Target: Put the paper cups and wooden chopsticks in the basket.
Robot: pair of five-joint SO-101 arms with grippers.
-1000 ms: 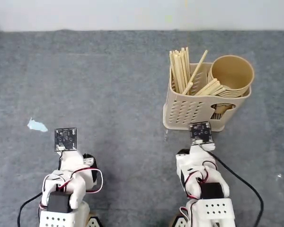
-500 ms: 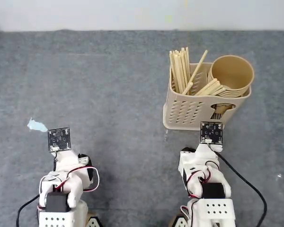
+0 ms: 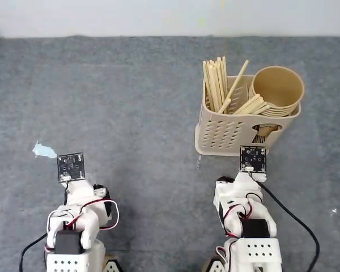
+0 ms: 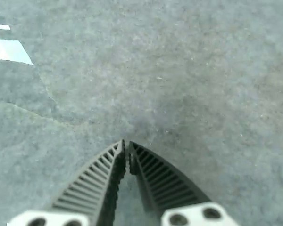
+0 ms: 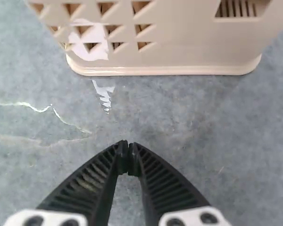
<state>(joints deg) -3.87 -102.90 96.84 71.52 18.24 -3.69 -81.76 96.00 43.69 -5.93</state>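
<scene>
The beige perforated basket (image 3: 226, 134) stands at the right of the grey mat. Inside it are a stack of paper cups (image 3: 279, 89) and a bundle of wooden chopsticks (image 3: 217, 85), some leaning across the cups. The basket's base (image 5: 165, 69) lies just ahead of my right gripper (image 5: 128, 149), which is shut and empty over the mat. My left gripper (image 4: 124, 148) is shut and empty too, low over bare mat at the near left. Both arms (image 3: 71, 226) (image 3: 242, 218) are folded back at the front edge.
A small pale blue scrap (image 3: 44, 150) lies on the mat left of the left arm, seen also as a light patch (image 4: 9, 49). A bit of clear tape (image 5: 104, 96) sticks to the mat by the basket's base. The mat's centre and left are bare.
A second ago the left arm shifted slightly left and back, and the right arm swung slightly right. Since half a second ago nothing has moved.
</scene>
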